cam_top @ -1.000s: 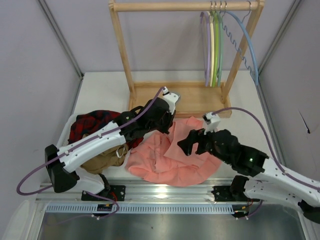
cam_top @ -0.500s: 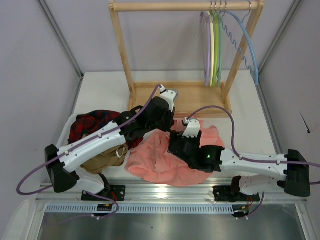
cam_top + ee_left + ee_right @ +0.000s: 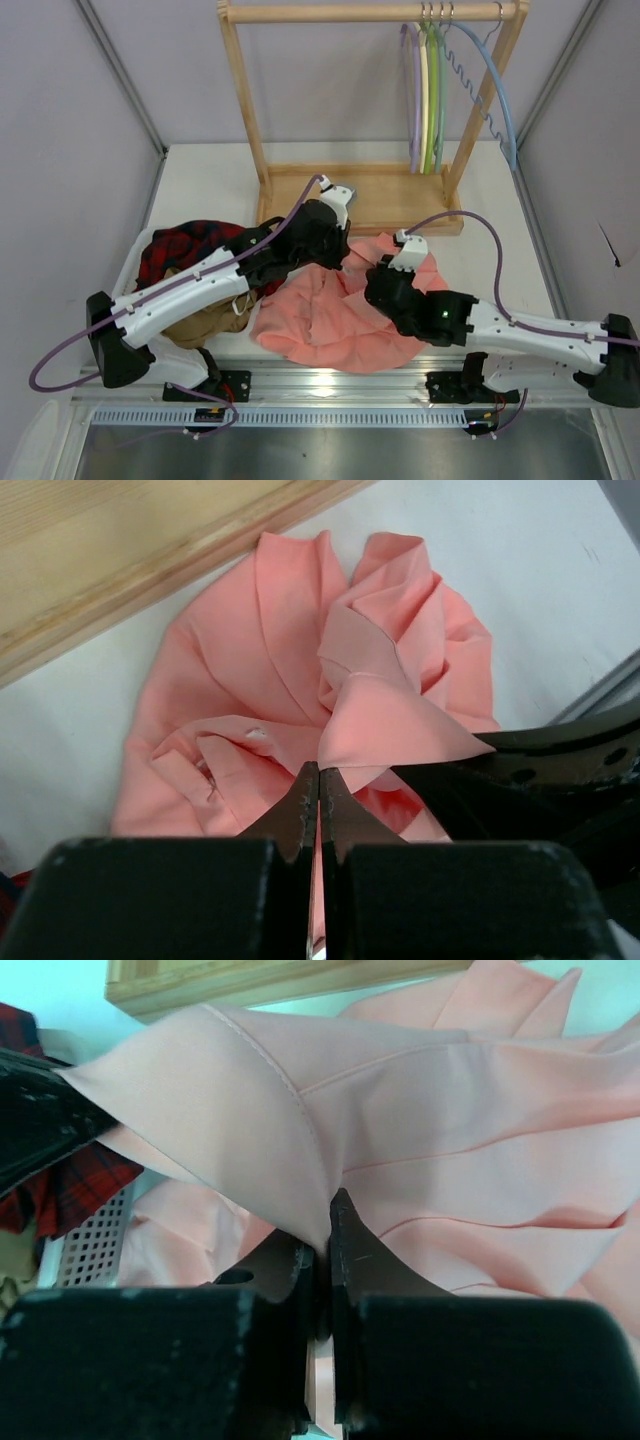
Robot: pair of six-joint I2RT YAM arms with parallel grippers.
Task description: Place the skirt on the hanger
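Observation:
The salmon-pink skirt (image 3: pixel 320 325) lies crumpled on the table in front of the wooden rack. My left gripper (image 3: pixel 318 772) is shut on a raised fold of the skirt (image 3: pixel 270 650) near its back edge. My right gripper (image 3: pixel 325 1228) is shut on another lifted fold of the skirt (image 3: pixel 480 1090), close beside the left gripper. In the top view both grippers meet over the cloth, the left gripper (image 3: pixel 342 262) and the right gripper (image 3: pixel 368 285). The lilac hanger (image 3: pixel 412 100) hangs on the rack's rail at the back right, far from both grippers.
The wooden rack's base (image 3: pixel 390 195) stands just behind the skirt. Cream, green and light blue hangers (image 3: pixel 495 90) hang beside the lilac one. A red plaid garment (image 3: pixel 185 250) and a tan garment (image 3: pixel 205 320) lie in a white basket at the left.
My right arm swung in over the skirt, then drew back a little to the right, and its jaws went from open to shut on a fold. The left arm barely moved.

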